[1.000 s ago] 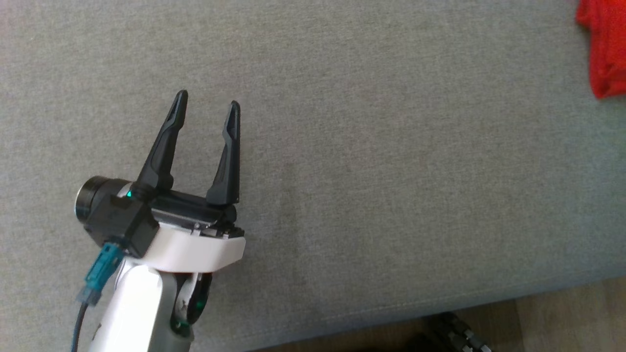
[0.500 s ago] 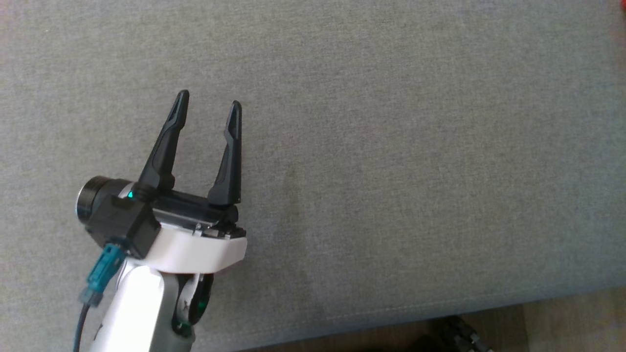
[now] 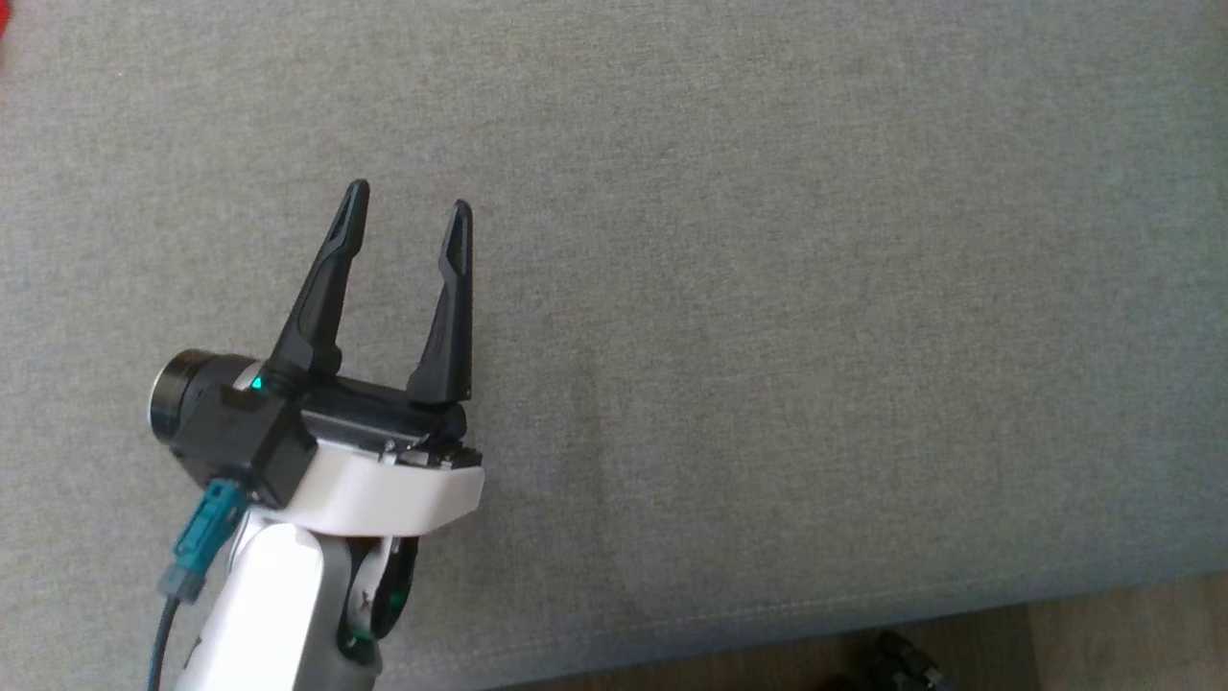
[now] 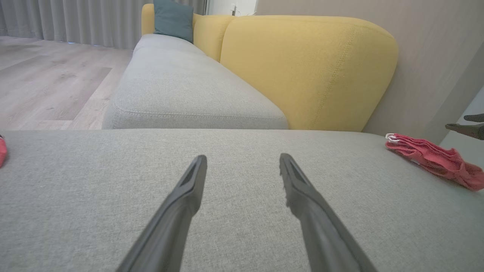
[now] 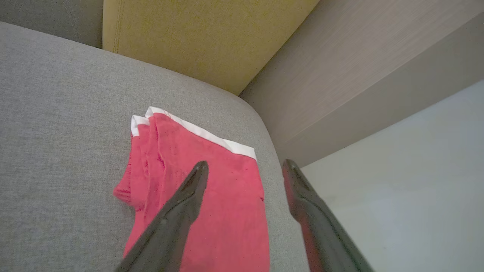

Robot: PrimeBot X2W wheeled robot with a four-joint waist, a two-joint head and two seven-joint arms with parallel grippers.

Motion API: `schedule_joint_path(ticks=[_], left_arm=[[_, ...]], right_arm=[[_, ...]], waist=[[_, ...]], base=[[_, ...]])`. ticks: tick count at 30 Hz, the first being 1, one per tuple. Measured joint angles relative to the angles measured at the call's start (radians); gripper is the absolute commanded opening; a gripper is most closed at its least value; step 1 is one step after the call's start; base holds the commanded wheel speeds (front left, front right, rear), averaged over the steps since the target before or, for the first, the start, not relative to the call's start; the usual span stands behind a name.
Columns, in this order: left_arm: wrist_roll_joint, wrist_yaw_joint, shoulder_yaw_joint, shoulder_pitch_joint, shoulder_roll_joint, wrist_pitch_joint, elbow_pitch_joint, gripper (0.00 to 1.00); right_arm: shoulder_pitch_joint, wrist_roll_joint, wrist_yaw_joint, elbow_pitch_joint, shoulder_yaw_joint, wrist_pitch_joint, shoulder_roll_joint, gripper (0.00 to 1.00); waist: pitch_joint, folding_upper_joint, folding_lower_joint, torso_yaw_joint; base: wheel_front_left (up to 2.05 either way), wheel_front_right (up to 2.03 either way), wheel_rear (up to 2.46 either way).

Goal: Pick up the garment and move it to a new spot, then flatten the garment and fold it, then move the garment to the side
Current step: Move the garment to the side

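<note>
The garment (image 5: 227,204) is red with a white band and lies folded on the grey cushion (image 5: 56,113), close to its rounded corner. My right gripper (image 5: 245,163) hovers just above it, open, its two fingers apart and holding nothing. In the left wrist view the same garment (image 4: 435,160) lies at the far right of the cushion, with the right gripper's dark fingers (image 4: 469,128) beyond it. My left gripper (image 3: 409,197) is open and empty over bare grey cushion (image 3: 767,288), well away from the garment; its fingers (image 4: 189,196) point toward the yellow backrest.
A yellow sofa backrest (image 4: 302,71) rises behind the cushion, with a second grey seat (image 4: 181,90) and a teal pillow (image 4: 172,19) beyond. Wood floor (image 3: 1103,624) runs along the cushion's front edge. A sliver of another red thing (image 4: 2,151) shows at the left edge.
The head view has shifted, so the red garment at its upper right edge has slid out of the picture. My left gripper stays open in the same pose.
</note>
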State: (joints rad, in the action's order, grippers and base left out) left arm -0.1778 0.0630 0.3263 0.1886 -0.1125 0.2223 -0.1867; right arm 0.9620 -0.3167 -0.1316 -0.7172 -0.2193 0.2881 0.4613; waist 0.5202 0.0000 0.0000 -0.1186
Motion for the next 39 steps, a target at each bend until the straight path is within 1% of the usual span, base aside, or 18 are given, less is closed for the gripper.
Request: schedule_joint_path(ticks=[4,7,9,17,22,26,30,35,39], left_arm=[[-0.002,0.002,0.0,0.0,-0.001,0.0,0.006,1.0],[-0.003,0.007,-0.001,0.0,-0.001,0.0,0.02,1.0],[-0.016,0.008,-0.005,-0.001,-0.001,0.001,0.031,1.0],[-0.066,0.017,-0.046,-0.002,0.002,0.017,0.125,1.0],[-0.093,0.033,-0.079,-0.023,0.017,0.026,0.19,1.0],[-0.102,0.044,-0.085,-0.071,0.026,0.026,0.243,1.0],[-0.116,0.053,-0.105,-0.121,0.032,0.027,0.286,1.0],[-0.116,0.07,-0.122,-0.2,0.04,0.027,0.306,1.0],[-0.116,0.076,-0.121,-0.269,0.051,0.027,0.31,1.0]], right_arm=[[-0.015,0.04,0.0,-0.009,0.033,-0.054,0.002,1.0],[-0.01,0.082,0.0,-0.036,0.091,-0.099,0.003,1.0],[-0.009,0.102,0.0,-0.052,0.128,-0.13,-0.006,1.0],[-0.009,0.223,0.0,-0.128,0.29,-0.274,-0.08,1.0],[-0.031,0.327,0.0,-0.133,0.368,-0.358,-0.151,1.0],[-0.122,0.41,0.0,-0.119,0.393,-0.413,-0.211,1.0],[-0.253,0.46,0.0,-0.078,0.396,-0.454,-0.279,1.0],[-0.424,0.474,0.0,0.013,0.356,-0.483,-0.355,1.0],[-0.564,0.463,0.0,0.112,0.319,-0.487,-0.385,1.0]], waist=[[-0.017,0.0,0.0,-0.001],[-0.035,0.0,0.0,-0.001],[-0.052,0.0,0.0,-0.002],[-0.155,0.0,0.0,0.003],[-0.237,0.0001,-0.0001,0.011],[-0.304,0.0,-0.0001,0.019],[-0.373,0.0001,-0.0001,0.027],[-0.458,0.0001,-0.0001,0.039],[-0.518,0.0001,-0.0001,0.05]], base=[[0.0,0.0,0.0],[0.0,0.0,0.0],[0.0,0.0,0.0],[0.0,0.0,0.0],[0.0,0.0,0.0],[0.0,0.0,0.0],[0.0,0.0,0.0],[0.0,0.0,0.0],[0.0,0.0,0.0]])
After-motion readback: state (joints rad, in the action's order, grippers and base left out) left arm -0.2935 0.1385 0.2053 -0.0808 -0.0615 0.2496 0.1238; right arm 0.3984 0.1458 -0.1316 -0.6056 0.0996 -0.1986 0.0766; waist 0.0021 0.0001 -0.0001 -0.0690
